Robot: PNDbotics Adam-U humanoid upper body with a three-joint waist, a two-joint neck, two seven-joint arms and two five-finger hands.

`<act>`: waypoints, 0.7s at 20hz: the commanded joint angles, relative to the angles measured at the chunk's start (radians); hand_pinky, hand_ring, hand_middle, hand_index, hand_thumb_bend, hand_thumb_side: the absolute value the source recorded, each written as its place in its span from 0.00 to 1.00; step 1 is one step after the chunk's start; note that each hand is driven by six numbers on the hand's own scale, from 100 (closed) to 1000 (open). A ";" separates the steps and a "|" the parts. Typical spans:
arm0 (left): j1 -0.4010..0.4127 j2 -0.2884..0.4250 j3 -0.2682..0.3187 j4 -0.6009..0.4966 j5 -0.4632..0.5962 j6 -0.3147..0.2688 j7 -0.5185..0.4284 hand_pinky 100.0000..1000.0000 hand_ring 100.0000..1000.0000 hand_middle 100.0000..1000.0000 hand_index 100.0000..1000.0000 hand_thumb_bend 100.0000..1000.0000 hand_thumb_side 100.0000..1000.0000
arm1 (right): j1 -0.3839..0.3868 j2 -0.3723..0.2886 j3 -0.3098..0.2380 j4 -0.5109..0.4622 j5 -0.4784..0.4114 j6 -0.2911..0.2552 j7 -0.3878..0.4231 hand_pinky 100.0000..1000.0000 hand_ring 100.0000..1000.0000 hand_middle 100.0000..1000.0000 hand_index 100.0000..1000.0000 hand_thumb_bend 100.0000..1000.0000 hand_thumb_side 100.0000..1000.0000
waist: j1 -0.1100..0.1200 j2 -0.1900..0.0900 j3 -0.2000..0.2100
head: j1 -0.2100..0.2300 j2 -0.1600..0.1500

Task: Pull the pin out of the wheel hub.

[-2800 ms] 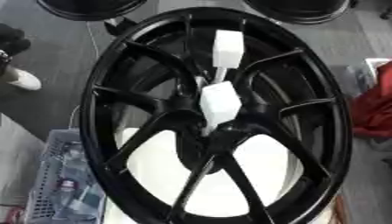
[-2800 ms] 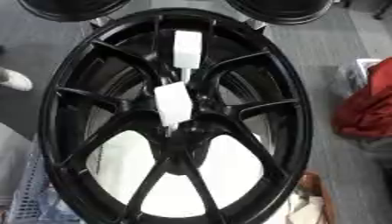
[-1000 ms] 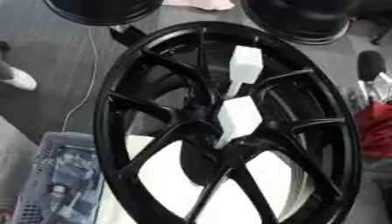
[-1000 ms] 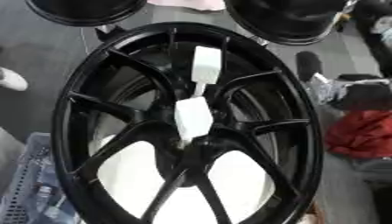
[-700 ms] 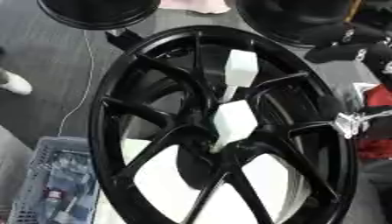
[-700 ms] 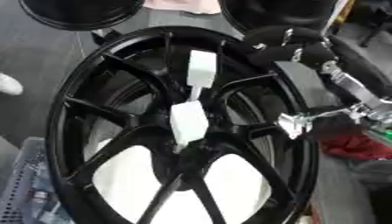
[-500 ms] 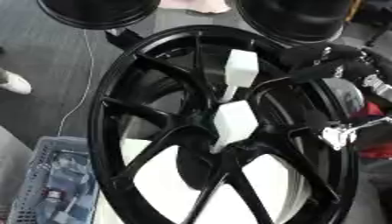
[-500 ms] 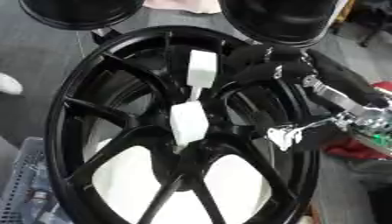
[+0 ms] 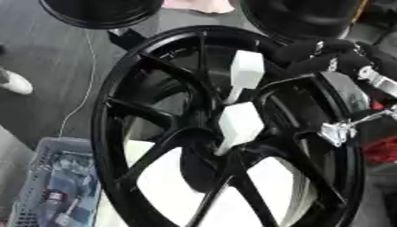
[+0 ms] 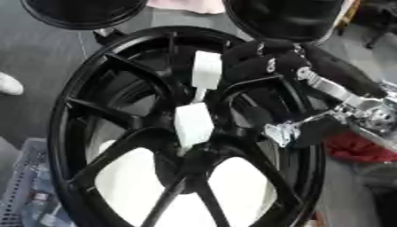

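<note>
Right hand beside the upper pin, fingers curled, nothing held.

Left eye view: two white block-headed plastic pins (image 9: 240,124) are seen in the black spoked alloy wheel hub (image 9: 155,119), long axes running up-right.
Right eye view: the black right hand (image 10: 260,60) is placed just right of the upper pin's head; the left hand is not seen.

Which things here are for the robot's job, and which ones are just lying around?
For the job:
- black wheel hub
- white pin at the hub's centre
- second white pin above it
- right hand, reaching in beside the upper pin

Just lying about:
- grey basket at lower left
- other black wheels behind
- red thing at right
</note>
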 commanded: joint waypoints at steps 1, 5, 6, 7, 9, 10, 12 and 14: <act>-0.010 0.011 0.007 -0.017 0.003 0.003 0.000 0.79 0.72 0.62 0.77 0.00 0.63 | -0.018 -0.026 -0.010 -0.009 -0.016 0.030 0.041 0.61 0.87 0.84 0.87 0.00 0.35 | 0.005 -0.019 0.003 | -0.006 -0.012; -0.012 0.010 0.008 -0.017 0.004 0.006 0.002 0.79 0.72 0.61 0.77 0.00 0.63 | -0.020 -0.022 0.021 -0.009 0.020 0.086 0.100 0.63 0.91 0.87 0.90 0.00 0.39 | 0.002 -0.018 0.012 | -0.014 -0.011; -0.012 0.010 0.008 -0.017 0.005 0.006 0.002 0.79 0.72 0.61 0.77 0.00 0.63 | -0.021 -0.020 0.029 -0.009 0.029 0.098 0.115 0.63 0.91 0.87 0.90 0.00 0.39 | 0.002 -0.018 0.014 | -0.015 -0.010; -0.013 0.010 0.008 -0.017 0.005 0.006 0.002 0.79 0.72 0.61 0.77 0.00 0.63 | -0.019 -0.020 0.037 -0.009 0.039 0.109 0.130 0.64 0.93 0.87 0.89 0.00 0.34 | 0.000 -0.018 0.017 | -0.017 -0.009; -0.015 0.010 0.008 -0.017 0.007 0.007 0.002 0.79 0.72 0.61 0.77 0.00 0.63 | -0.012 -0.019 0.055 -0.009 0.065 0.126 0.160 0.63 0.91 0.85 0.88 0.00 0.26 | -0.002 -0.019 0.023 | -0.018 -0.007; -0.015 0.009 0.009 -0.017 0.008 0.008 0.003 0.79 0.72 0.61 0.77 0.00 0.63 | -0.010 -0.017 0.061 -0.009 0.078 0.132 0.174 0.63 0.89 0.83 0.87 0.00 0.22 | -0.003 -0.019 0.025 | -0.019 -0.005; -0.015 0.008 0.010 -0.017 0.010 0.010 0.004 0.79 0.72 0.61 0.77 0.00 0.63 | -0.012 -0.015 0.061 -0.009 0.099 0.145 0.203 0.60 0.84 0.80 0.88 0.00 0.04 | -0.005 -0.022 0.027 | -0.019 -0.002; -0.014 0.008 0.010 -0.017 0.011 0.013 0.005 0.79 0.72 0.61 0.77 0.00 0.63 | -0.024 -0.016 0.053 -0.009 0.113 0.160 0.236 0.57 0.79 0.77 0.91 0.00 0.00 | -0.005 -0.025 0.028 | -0.017 0.001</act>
